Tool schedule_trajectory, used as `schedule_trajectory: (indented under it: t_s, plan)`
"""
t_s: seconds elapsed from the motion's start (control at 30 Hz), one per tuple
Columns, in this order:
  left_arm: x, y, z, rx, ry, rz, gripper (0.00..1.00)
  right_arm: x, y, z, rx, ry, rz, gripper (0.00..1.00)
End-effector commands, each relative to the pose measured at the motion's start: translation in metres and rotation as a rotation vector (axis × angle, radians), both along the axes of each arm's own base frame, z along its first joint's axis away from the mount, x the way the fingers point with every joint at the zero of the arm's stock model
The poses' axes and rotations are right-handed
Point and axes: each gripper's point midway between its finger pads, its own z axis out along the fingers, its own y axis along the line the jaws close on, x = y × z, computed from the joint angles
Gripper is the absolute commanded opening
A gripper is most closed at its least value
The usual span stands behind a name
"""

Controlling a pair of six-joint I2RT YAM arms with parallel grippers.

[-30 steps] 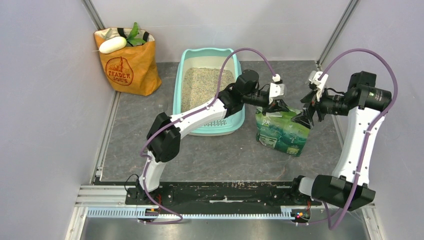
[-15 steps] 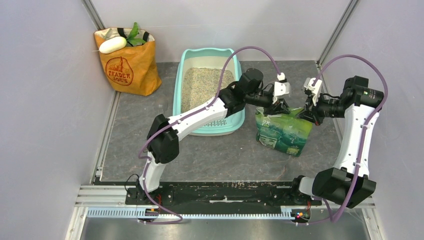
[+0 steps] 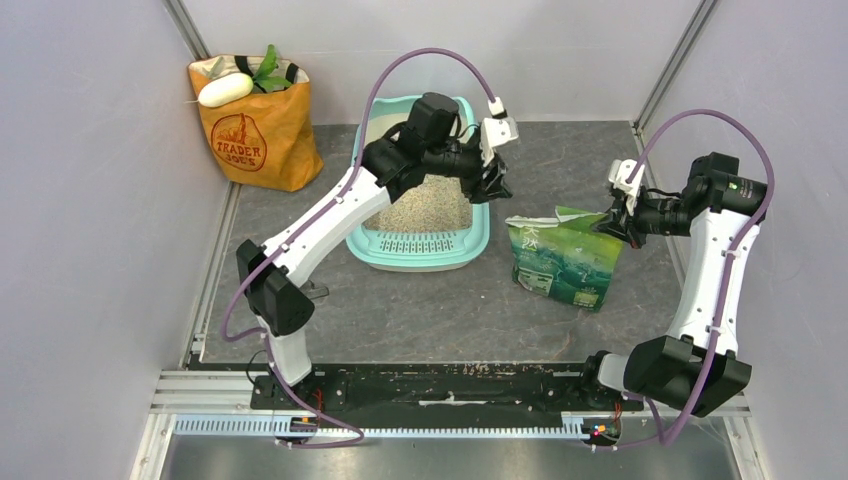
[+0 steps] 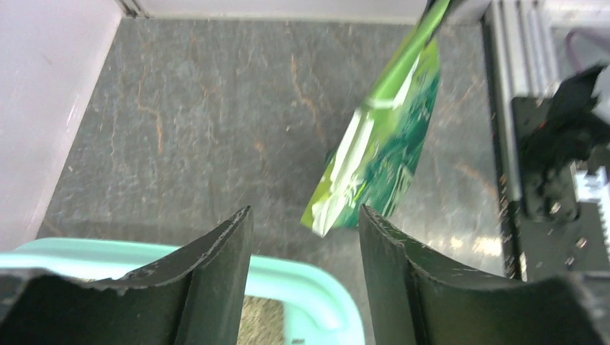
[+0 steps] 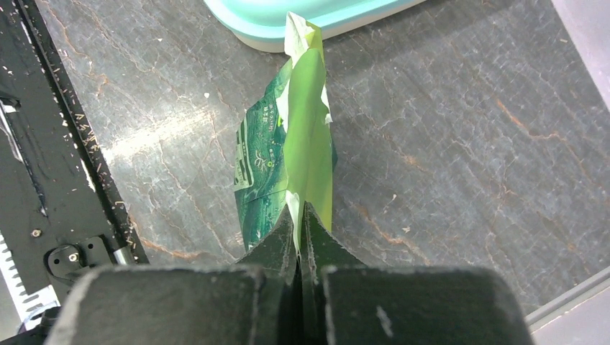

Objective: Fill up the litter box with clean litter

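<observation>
A dark grey, veined table (image 3: pixel 420 310) sits between pale walls (image 3: pixel 90 200). An orange paper bag (image 3: pixel 255 135) stands in the far left corner. The litter box (image 3: pixel 420 262) lies far centre with the clean litter (image 3: pixel 435 208) inside and the left arm crossing above it. The left gripper (image 4: pixel 303 215) hangs over its right rim, jaws parted and empty. Just right, the right gripper (image 5: pixel 299 215) pinches the top edge of the green bag (image 3: pixel 565 260), jaws closed.

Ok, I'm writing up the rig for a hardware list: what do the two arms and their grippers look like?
The left arm and right arm have white links between bulky black joints. A purple cable loops loosely along each, up to a small white wrist mount. The left gripper and right gripper each have two flat black fingers with worn, chipped edges.
</observation>
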Motion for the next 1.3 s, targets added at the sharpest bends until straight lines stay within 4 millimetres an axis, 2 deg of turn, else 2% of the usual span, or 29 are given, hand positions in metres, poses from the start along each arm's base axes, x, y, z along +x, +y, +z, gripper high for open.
schedule_trajectory:
  t_s: [0.0, 0.13, 0.2, 0.4, 0.5, 0.93, 1.07, 1.27]
  plan:
    - [-0.007, 0.001, -0.033, 0.12, -0.143, -0.146, 0.59, -0.019, 0.023, 0.025, 0.107, -0.021, 0.062, 0.0]
    - [0.004, -0.018, -0.035, 0.102, -0.184, -0.169, 0.57, -0.018, 0.024, 0.028, 0.114, -0.03, 0.067, 0.0]
    - [0.002, -0.027, -0.035, 0.096, -0.19, -0.186, 0.56, -0.017, 0.023, 0.028, 0.111, -0.03, 0.069, 0.0]
    - [-0.005, -0.047, -0.056, 0.127, -0.216, -0.225, 0.48, -0.017, 0.022, 0.024, 0.107, -0.016, 0.07, 0.0]
    - [-0.006, -0.051, -0.062, 0.133, -0.223, -0.228, 0.47, -0.017, 0.022, 0.021, 0.108, -0.006, 0.069, 0.0]
    - [0.017, -0.055, -0.095, 0.22, -0.275, -0.169, 0.42, -0.017, 0.022, 0.023, 0.113, -0.012, 0.072, 0.0]
    - [0.028, -0.058, -0.092, 0.204, -0.313, -0.124, 0.37, -0.017, 0.023, 0.023, 0.111, -0.016, 0.074, 0.0]
    - [0.026, -0.063, -0.098, 0.197, -0.324, -0.166, 0.31, -0.016, 0.023, 0.024, 0.108, -0.025, 0.078, 0.0]
